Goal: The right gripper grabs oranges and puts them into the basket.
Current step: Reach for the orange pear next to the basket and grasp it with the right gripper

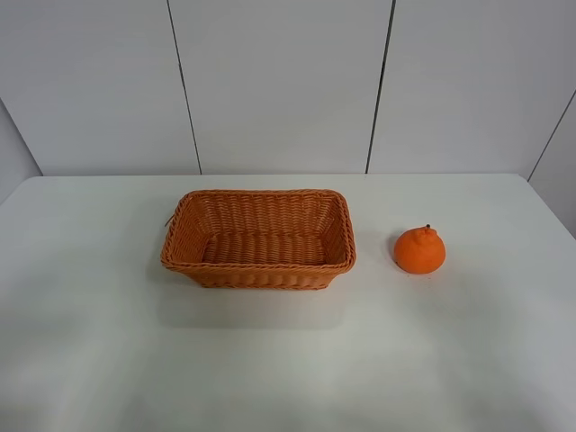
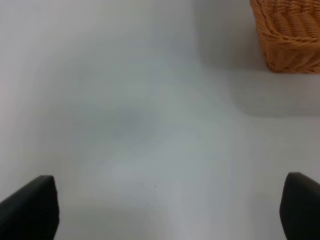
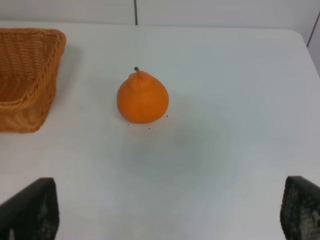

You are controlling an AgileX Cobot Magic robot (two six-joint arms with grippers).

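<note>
1 orange (image 1: 419, 250): bright, bumpy knob and dark stem on top, standing upright at 3 o'clock of the basket (image 1: 261, 274), near but apart from it. Basket: rectangular orange-brown wicker, flared sides, braided rim, opening up. Right gripper (image 3: 165, 212): 2 black fingers spread wide, clear of the orange.

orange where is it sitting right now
In the exterior high view the orange sits stem-up on the white table, right of the basket and clear of it, with nothing touching it.

High overview, low wrist views, shared basket (image 1: 261, 275)
</note>
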